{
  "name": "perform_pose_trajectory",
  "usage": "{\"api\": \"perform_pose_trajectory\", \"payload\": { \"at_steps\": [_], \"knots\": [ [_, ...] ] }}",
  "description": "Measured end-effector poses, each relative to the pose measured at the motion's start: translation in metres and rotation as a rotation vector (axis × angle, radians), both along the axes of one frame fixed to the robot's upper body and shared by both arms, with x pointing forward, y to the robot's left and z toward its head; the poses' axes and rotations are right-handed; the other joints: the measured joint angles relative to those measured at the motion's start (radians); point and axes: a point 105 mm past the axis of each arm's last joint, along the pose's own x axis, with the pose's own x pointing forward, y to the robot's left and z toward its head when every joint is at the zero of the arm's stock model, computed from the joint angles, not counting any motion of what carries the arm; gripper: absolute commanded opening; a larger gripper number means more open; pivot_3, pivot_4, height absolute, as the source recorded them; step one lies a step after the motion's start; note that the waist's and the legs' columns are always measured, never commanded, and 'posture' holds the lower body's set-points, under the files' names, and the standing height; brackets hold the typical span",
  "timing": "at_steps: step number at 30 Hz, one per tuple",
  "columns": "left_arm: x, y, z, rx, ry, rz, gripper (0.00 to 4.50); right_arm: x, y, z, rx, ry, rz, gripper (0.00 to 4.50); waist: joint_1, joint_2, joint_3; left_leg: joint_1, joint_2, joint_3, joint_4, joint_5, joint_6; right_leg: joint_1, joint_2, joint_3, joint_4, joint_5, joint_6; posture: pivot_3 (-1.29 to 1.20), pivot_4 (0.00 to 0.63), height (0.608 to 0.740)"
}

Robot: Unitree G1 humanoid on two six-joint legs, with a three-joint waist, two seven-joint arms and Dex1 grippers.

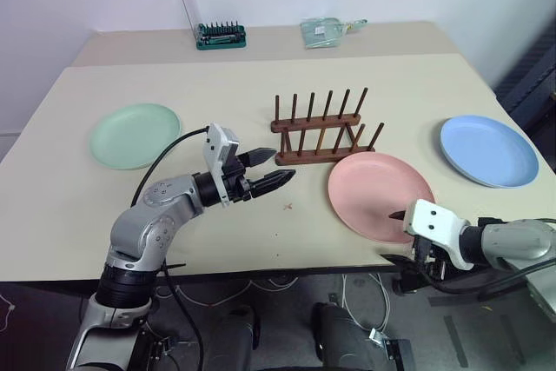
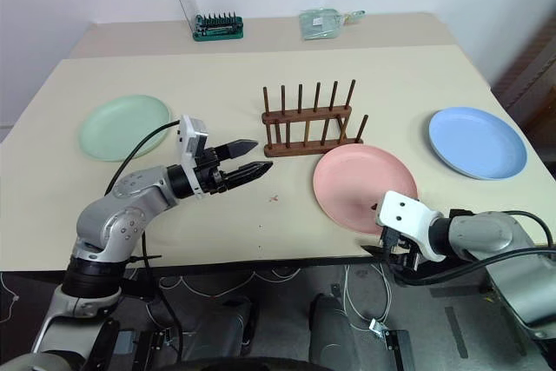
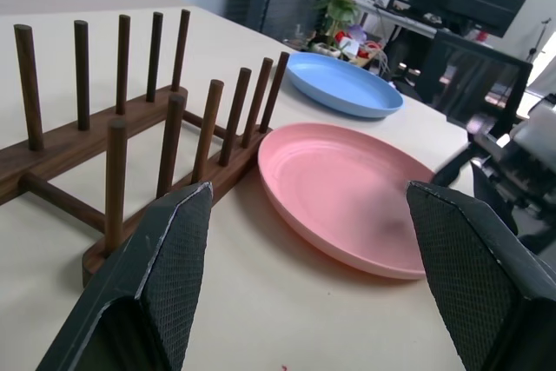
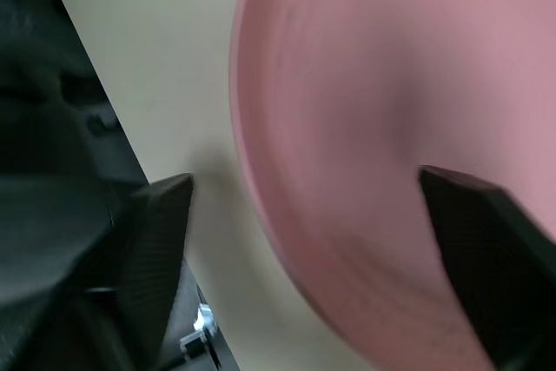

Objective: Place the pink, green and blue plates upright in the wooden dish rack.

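Beige table [image 1: 261, 110] runs wide in front of me, with the rack [image 1: 321, 132] standing near the middle and all 3 plates lying flat on the top, none in the rack yet. Pink plate [image 1: 380, 195] sits just in front of the rack, a bit to my right, very near its front rail. Blue plate [image 1: 488, 150] is far off to my right and green plate [image 1: 135, 135] is far off to my left.

My right gripper [image 2: 389, 230] is at the near edge of the pink plate, by the table edge. From its wrist camera I see its 2 fingers [image 4: 156, 232] wide apart, one over the bare table and one over the plate, so the rim lies right between them. It holds nothing.

My left gripper [image 1: 271, 168] hangs level, pointing at the rack and pink plate, fingers apart and empty, but it is farther from the plate.

So I think the right arm goes first: pinch that near rim, then tip the plate up on edge so it can slip between the pegs
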Motion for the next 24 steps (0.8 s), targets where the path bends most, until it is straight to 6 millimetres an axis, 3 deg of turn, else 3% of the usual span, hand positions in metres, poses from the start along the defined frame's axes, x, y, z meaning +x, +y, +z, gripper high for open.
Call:
{"api": "perform_pose_trajectory", "payload": {
  "at_steps": [5,12,15,20,24],
  "knots": [
    [-0.004,0.004,-0.003,0.022,0.004,0.002,3.65,0.007,0.002,0.002,0.01,-0.035,0.002,0.07,0.0,0.0,0.0,0.0,0.0,0.0,0.0,0.0,0.0,0.0,0.0,0.0,0.0,0.0,0.0,0.0,0.15,0.74],
    [-0.006,0.003,-0.005,0.043,0.006,-0.018,3.65,0.01,-0.003,0.007,0.004,-0.056,-0.017,0.07,0.015,-0.001,0.0,0.0,0.0,0.0,0.001,0.0,0.0,0.002,0.0,0.0,-0.001,0.0,-0.001,0.0,0.15,0.74],
    [-0.008,0.0,-0.008,0.056,0.008,-0.033,3.65,0.0,-0.011,0.013,0.021,-0.032,-0.038,0.07,0.017,0.0,0.0,0.0,0.0,-0.001,0.001,0.0,0.0,0.002,0.0,0.0,-0.001,0.0,0.0,0.0,0.15,0.74],
    [-0.007,0.001,-0.01,0.067,0.009,-0.036,3.65,-0.018,-0.025,0.036,0.06,-0.012,-0.072,0.07,0.015,-0.001,0.0,0.001,0.0,0.0,0.001,0.0,0.0,0.002,0.0,0.0,-0.001,0.0,-0.001,0.0,0.15,0.74],
    [-0.006,0.0,-0.012,0.068,0.014,-0.042,3.65,-0.003,-0.035,0.069,0.104,-0.131,-0.13,0.07,0.009,0.0,0.0,0.002,0.001,0.001,0.001,0.0,0.0,0.002,0.0,0.0,-0.001,-0.001,-0.003,0.0,0.15,0.74]
  ]
}}
